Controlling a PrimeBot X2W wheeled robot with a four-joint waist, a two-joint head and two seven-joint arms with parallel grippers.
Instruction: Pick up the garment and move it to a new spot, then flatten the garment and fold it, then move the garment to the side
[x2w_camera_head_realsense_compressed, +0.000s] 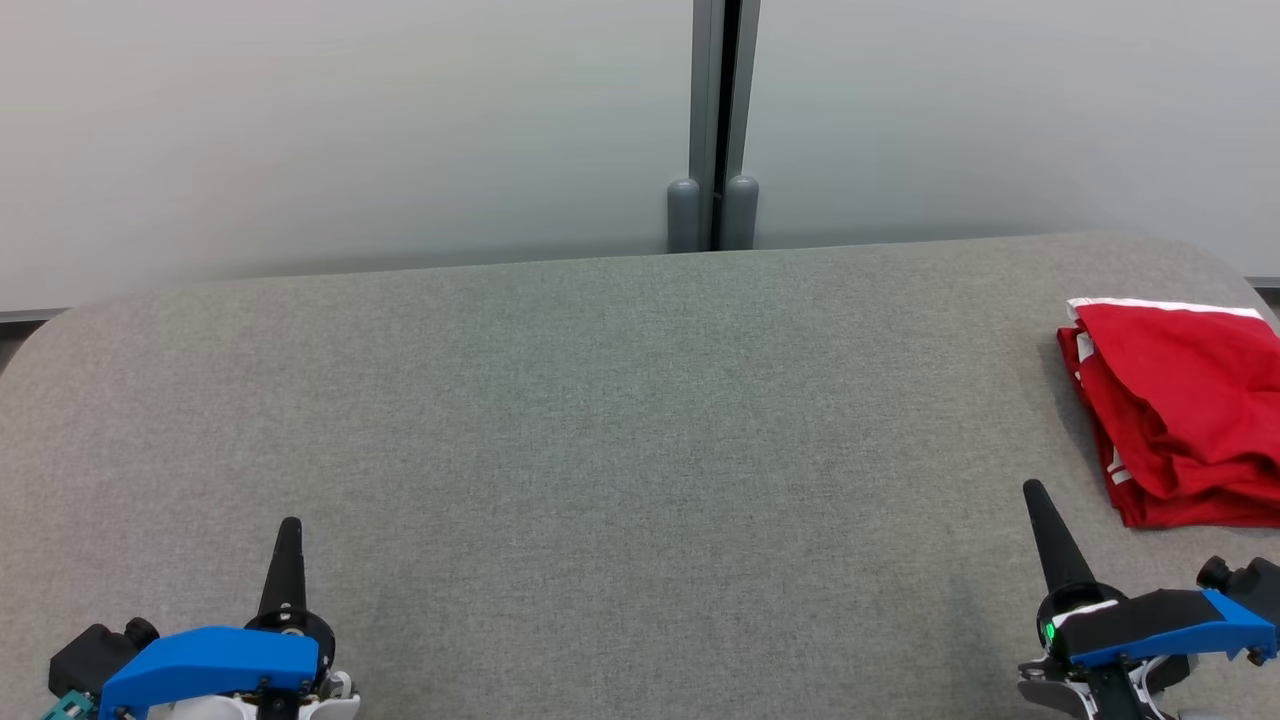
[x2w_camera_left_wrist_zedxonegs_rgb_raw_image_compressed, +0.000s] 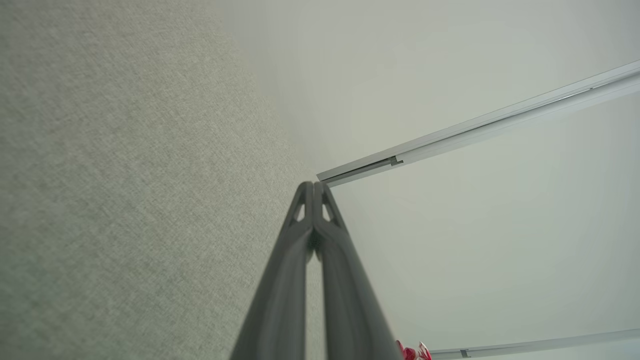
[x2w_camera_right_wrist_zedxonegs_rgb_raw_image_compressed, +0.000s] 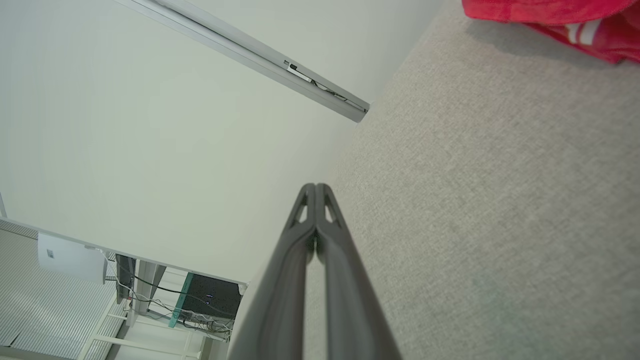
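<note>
**Inspector:** Garment (x2w_camera_head_realsense_compressed: 1185, 410) lies loosely folded at the right edge of the table (x2w_camera_head_realsense_compressed: 600, 400), partly cut off in the head view. Left gripper (x2w_camera_head_realsense_compressed: 289, 530) and right gripper (x2w_camera_head_realsense_compressed: 1035, 495): fingers pressed together, holding nothing, both apart from the cloth.

**Assistant:** Finding?

**Inspector:** Side placement looks done. If a correction is needed, the right gripper should pinch the near folded edge low and slide it rather than lift, so the layers do not slip.

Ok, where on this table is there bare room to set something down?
The whole middle of the table is bare, from the left gripper across to the right gripper and back to the wall. The left end is free too. Only the right edge is taken, by the red garment.
</note>
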